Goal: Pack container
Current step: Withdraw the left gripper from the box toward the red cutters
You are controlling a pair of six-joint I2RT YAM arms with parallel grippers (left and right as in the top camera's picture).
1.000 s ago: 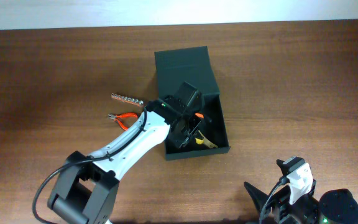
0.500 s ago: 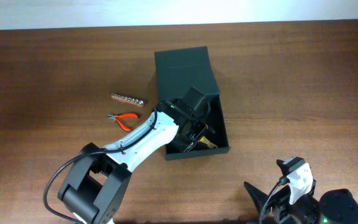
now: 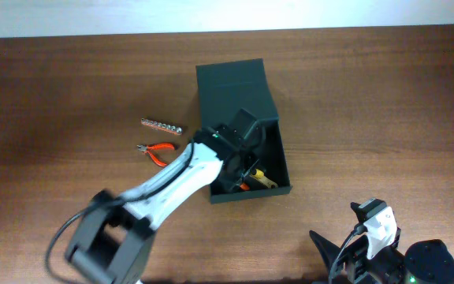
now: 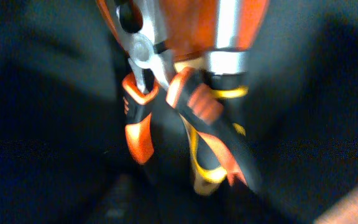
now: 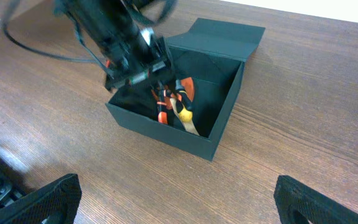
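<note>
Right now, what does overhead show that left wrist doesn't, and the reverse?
Overhead only: the whole container with its lid open, plus orange pliers and a strip of metal bits on the table left of it. Left wrist only: a close-up of a pliers pivot and crossed handles. Both: orange and yellow-black handled tools inside the container.

No text, label, brand, number or sign can be read in any view. The container shows plain dark green surfaces. The tool handles inside it are too blurred to show any marking.
</note>
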